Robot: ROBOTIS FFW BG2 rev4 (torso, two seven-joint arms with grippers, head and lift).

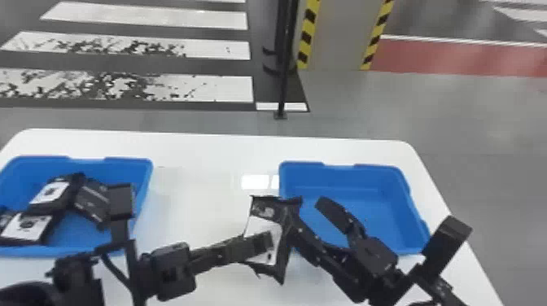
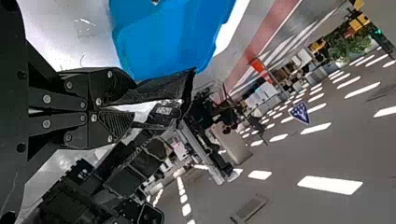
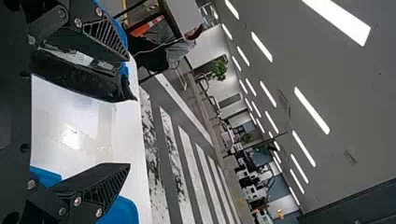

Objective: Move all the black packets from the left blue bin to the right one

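Lower centre: left gripper clenched on black packet, hiding part of label. Beside it, right gripper spread wide, partly hiding right blue bin. Left edge: left blue bin, cut off, holding overlapping packets, count unclear.

My head camera looks forward and down from above the white table. Close behind my left gripper, 1 wrist camera faces past the right blue bin into the room; the other, close behind my right gripper, faces across the table towards the white floor stripes. All 3 views share a black packet; head and left share that bin, head and right those stripes.
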